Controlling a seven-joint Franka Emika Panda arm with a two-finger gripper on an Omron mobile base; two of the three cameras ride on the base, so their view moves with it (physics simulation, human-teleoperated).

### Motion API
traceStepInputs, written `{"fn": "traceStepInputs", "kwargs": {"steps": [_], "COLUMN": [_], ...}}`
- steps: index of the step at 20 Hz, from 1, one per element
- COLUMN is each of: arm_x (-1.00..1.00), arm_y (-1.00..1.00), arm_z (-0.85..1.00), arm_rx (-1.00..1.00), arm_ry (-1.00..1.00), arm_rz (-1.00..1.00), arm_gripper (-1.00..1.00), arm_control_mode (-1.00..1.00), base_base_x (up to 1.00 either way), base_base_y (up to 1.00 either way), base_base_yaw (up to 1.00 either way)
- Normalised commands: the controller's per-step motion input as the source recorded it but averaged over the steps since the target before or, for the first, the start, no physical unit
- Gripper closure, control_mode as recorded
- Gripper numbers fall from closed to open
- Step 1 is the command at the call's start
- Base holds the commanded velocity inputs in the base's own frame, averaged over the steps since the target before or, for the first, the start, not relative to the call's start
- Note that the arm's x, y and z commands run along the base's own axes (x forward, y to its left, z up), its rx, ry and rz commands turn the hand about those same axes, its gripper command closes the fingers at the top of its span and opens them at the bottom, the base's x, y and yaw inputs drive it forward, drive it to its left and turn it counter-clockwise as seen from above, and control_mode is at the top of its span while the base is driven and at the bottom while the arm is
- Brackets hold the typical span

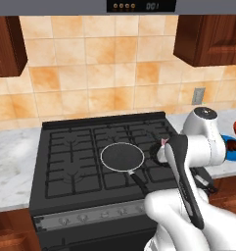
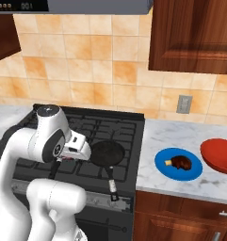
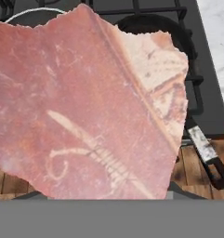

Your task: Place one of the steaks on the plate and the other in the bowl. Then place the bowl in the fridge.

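The flat pale pink steak (image 3: 85, 102) hangs close before the hand camera, lifted over the stove, with my gripper (image 1: 162, 147) shut on it; the fingertips are hidden behind the meat. A pink tip of this steak (image 1: 164, 141) pokes out at the hand, just right of the black frying pan (image 1: 122, 157). The dark brown steak (image 2: 182, 162) lies on the blue plate (image 2: 164, 168) on the counter right of the stove. Beside the plate sits the red bowl (image 2: 221, 155), with nothing in it. The fridge is out of view.
The black stove (image 1: 70, 157) has raised grates, and the pan's handle (image 2: 112, 183) sticks out over its front edge. Marble counter (image 2: 181, 136) runs on both sides. Brown wall cabinets (image 2: 195, 37) hang above the counter.
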Motion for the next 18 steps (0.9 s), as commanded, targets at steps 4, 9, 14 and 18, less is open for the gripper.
{"fn": "traceStepInputs", "kwargs": {"steps": [4, 9, 14, 18], "arm_x": [0.0, 0.0, 0.0, 0.0], "arm_y": [0.0, 0.0, 0.0, 0.0], "arm_z": [0.0, 0.0, 0.0, 0.0], "arm_rx": [0.0, 0.0, 0.0, 0.0], "arm_ry": [0.0, 0.0, 0.0, 0.0], "arm_rz": [0.0, 0.0, 0.0, 0.0], "arm_gripper": [1.0, 1.0, 1.0, 1.0], "arm_control_mode": [1.0, 1.0, 1.0, 1.0], "base_base_x": [-0.1, -0.12, -0.03, 0.01], "base_base_y": [-0.83, -0.94, -1.0, -1.0], "base_base_yaw": [0.0, 0.0, -0.01, -0.08]}}
